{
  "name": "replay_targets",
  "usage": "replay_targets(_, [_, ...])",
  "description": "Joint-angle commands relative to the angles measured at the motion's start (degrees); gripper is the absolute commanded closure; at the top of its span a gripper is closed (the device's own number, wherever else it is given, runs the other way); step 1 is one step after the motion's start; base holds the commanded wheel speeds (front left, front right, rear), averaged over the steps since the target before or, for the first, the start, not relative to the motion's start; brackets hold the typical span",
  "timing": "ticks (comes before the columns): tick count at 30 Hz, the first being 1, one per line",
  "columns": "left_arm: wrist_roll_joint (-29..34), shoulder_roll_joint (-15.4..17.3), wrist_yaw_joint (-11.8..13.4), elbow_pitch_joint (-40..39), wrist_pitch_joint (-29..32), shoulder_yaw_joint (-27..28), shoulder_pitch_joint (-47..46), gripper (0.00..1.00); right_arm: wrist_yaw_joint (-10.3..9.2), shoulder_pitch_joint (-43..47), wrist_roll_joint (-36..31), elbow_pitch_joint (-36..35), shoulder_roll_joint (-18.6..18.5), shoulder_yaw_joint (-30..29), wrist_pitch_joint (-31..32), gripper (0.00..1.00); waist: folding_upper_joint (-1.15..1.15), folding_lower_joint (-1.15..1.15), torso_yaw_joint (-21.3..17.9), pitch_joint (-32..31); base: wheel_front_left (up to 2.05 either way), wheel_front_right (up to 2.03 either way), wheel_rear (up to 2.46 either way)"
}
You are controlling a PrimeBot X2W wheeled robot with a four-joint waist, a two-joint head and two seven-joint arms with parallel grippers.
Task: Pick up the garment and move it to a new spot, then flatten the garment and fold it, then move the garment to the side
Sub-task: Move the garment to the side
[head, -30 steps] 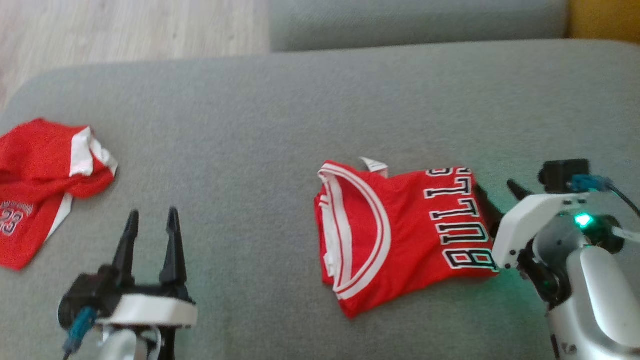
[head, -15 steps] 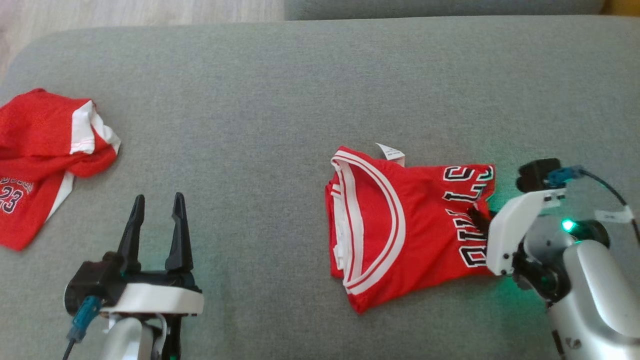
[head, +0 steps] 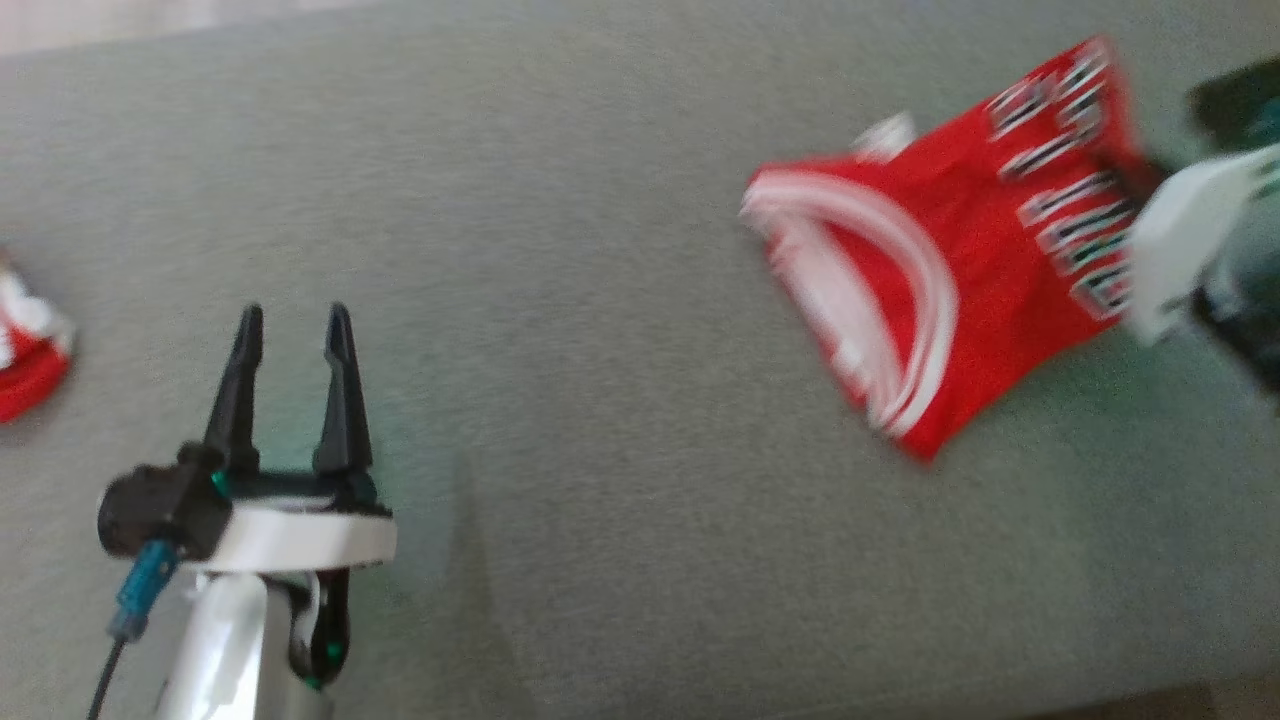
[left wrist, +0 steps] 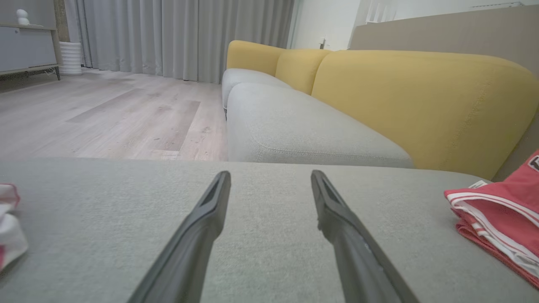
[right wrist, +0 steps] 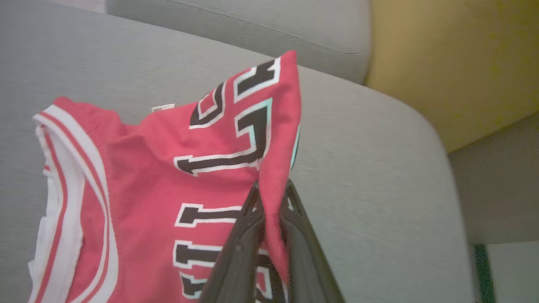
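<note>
My right gripper is clamped on a raised fold of the red jersey. Its two fingers are pressed together with the cloth pinched between them, just beside the black-and-white lettering. I judge I hold that edge so the folded bundle can slide in one piece toward the side. The rest of the jersey lies on the grey cushion, toward my right, with the collar band at the end away from the grip.

My left gripper sits low over bare cushion, fingers apart and holding nothing, well apart from the jersey. I think it is parked out of the way, since one hand seems enough for this.

The right wrist view makes the pinch plain, where the head view is smeared and leaves the grip unreadable. The head view gives the layout instead: both arms, and a second red garment at the far left edge. The left wrist view adds the yellow backrest and the wooden floor beyond.
</note>
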Motion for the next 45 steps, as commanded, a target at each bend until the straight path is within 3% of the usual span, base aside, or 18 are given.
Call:
replay_targets(1, [0.5,0.6,-0.2,-2.4,-0.5,1.9,-2.3,0.00,-0.04,-0.8,-0.8,-1.0,-2.2,-0.4,-1.1,1.00,0.00,-0.01,-3.2,2.8,0.00,0.00,0.00])
replay_targets(7, [1.7,1.1,-0.3,-4.4,-0.5,0.7,-4.8,0.00,-0.04,-5.1,-5.7,3.5,-8.6,-4.7,-6.8,1.00,0.00,-0.01,-6.8,6.6,0.00,0.00,0.00])
replay_targets(12, [2.0,1.9,-0.3,-4.2,-0.5,-0.6,-6.1,0.00,-0.04,-7.1,-7.6,6.2,-9.2,-8.6,-11.4,1.00,0.00,-0.01,-8.0,8.4,0.00,0.00,0.00])
replay_targets(19, [1.5,3.0,-0.3,-3.4,-0.5,-2.4,-7.7,0.00,-0.04,-8.8,-9.8,9.2,-8.8,-9.9,-17.0,0.98,0.00,-0.01,-6.5,9.8,0.00,0.00,0.00])
replay_targets(20, [1.4,3.0,-0.3,-3.2,-0.5,-2.7,-7.7,0.00,-0.04,-9.0,-10.1,9.4,-8.7,-10.2,-17.6,0.54,0.00,-0.01,-6.1,9.8,0.00,0.00,0.00])
replay_targets(21, [1.2,3.1,-0.3,-3.2,-0.5,-2.7,-7.8,0.00,-0.04,-9.0,-10.5,9.7,-8.4,-10.5,-17.9,0.00,0.00,-0.01,-5.8,9.8,0.00,0.00,0.00])
replay_targets(32, [0.1,1.6,-0.3,-1.4,-0.5,-1.1,-4.4,0.00,-0.04,-4.2,-10.9,7.8,-4.1,-12.0,-24.4,0.00,0.00,-0.01,-2.8,1.6,0.00,0.00,0.00])
replay_targets(38, [0.3,0.2,-0.1,0.1,-0.5,1.2,1.7,0.00,-0.04,7.2,-6.8,2.1,5.2,-15.0,-28.4,0.00,0.00,-0.01,-0.1,-7.5,0.00,0.00,0.00])
replay_targets(45, [1.0,-0.3,0.9,0.2,-0.5,4.7,8.6,0.00,-0.04,22.1,-10.3,-7.3,17.5,-16.9,-34.3,0.00,0.00,-0.01,1.4,-13.3,0.00,0.00,0.00])
